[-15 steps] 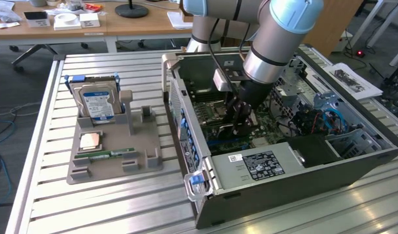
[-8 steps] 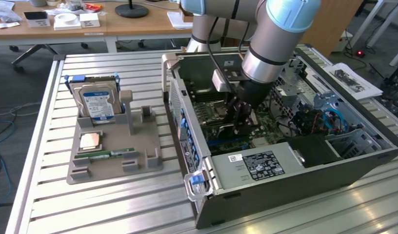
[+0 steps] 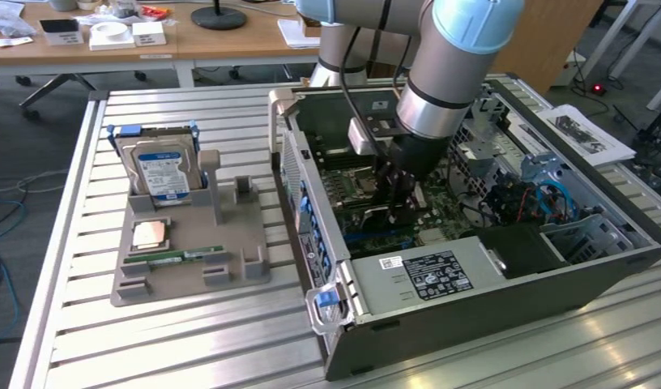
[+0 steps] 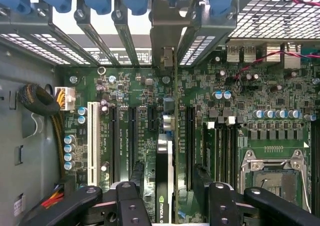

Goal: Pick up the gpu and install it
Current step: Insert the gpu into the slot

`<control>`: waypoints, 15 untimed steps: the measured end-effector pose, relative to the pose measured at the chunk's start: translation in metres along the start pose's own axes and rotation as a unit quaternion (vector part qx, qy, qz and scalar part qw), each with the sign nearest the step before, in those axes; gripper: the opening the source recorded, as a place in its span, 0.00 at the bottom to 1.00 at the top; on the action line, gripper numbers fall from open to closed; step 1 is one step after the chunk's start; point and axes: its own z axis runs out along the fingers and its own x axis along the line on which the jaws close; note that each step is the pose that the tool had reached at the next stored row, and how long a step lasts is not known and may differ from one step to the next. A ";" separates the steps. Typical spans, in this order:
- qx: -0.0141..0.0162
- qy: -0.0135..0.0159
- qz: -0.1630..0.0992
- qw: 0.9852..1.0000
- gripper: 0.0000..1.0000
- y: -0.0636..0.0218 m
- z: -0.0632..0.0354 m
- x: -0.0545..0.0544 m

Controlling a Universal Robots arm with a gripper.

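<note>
Slatted metal table [image 3: 179, 340], big open PC case [image 3: 471, 316] lying on its side on it. I have the arm [image 3: 449, 81] reaching down into the case. Motherboard [image 4: 130, 86] sits under the wrist, with a row of long expansion slots and an empty CPU socket off to 1 side. A gray parts tray [image 3: 179, 275] sits beside the case at the exterior view's left, holding a hard drive [image 3: 163, 170] and a memory stick [image 3: 174, 255].

The gpu [image 4: 164, 186] is inside the case, standing on edge over the motherboard, in line with the rear slot openings. Can't tell if it is fully seated.

The gripper [image 4: 169, 170] straddles the card. Its 2 fingers [image 4: 137, 173] stand apart, 1 on each side, with board visible in both gaps, so as I read it they are not clamped.

Handling, my judgement: the card looks thin, light and stiff, but fragile. Components and the edge connector bruise easily, and the smooth faces could slip. I'd take it across the flat faces near the top edge, mid-length, clear of the connector.
</note>
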 end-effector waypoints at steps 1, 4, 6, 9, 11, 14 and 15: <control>0.002 0.000 0.000 1.000 0.52 0.0003 0.0000 0.000; 0.006 -0.001 -0.002 1.000 0.52 0.0001 0.0001 0.000; 0.006 0.000 -0.004 1.000 0.52 0.0002 -0.0006 0.000; 0.007 0.000 -0.008 1.000 0.52 0.0004 -0.0021 0.000; 0.008 0.000 -0.015 1.000 0.52 0.0004 -0.0025 0.000; 0.010 0.001 -0.025 1.000 0.52 0.0007 -0.0027 0.000; 0.010 0.001 -0.026 1.000 0.52 0.0008 -0.0028 0.000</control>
